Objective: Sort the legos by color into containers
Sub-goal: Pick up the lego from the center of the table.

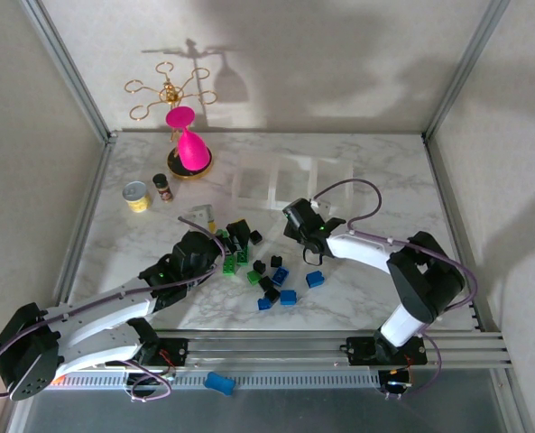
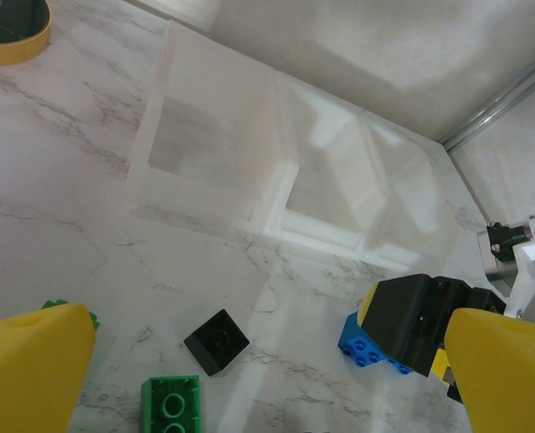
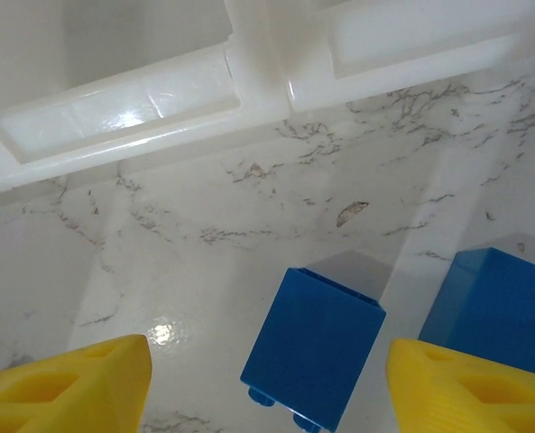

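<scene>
The legos lie scattered mid-table: blue (image 1: 315,279), green (image 1: 229,264) and black (image 1: 259,266) bricks. The containers (image 1: 290,180), a clear three-compartment tray, stand just behind them. My right gripper (image 1: 296,225) (image 3: 267,379) is low over a blue brick (image 3: 312,361) that lies between its yellow fingertips, with a gap on each side. A second blue brick (image 3: 502,307) sits just to its right. My left gripper (image 1: 224,244) (image 2: 267,388) is wide open above a black brick (image 2: 216,341) and a green brick (image 2: 170,406), touching neither. The right gripper's black body (image 2: 420,325) shows over the blue brick (image 2: 364,345).
A yellow tin (image 1: 137,196), a small bottle (image 1: 163,188), a pink glass (image 1: 188,149) and a gold rack (image 1: 168,90) stand at the back left. A larger blue block (image 1: 218,382) lies on the front rail. The tray's near wall (image 3: 159,126) is close ahead of the right fingers.
</scene>
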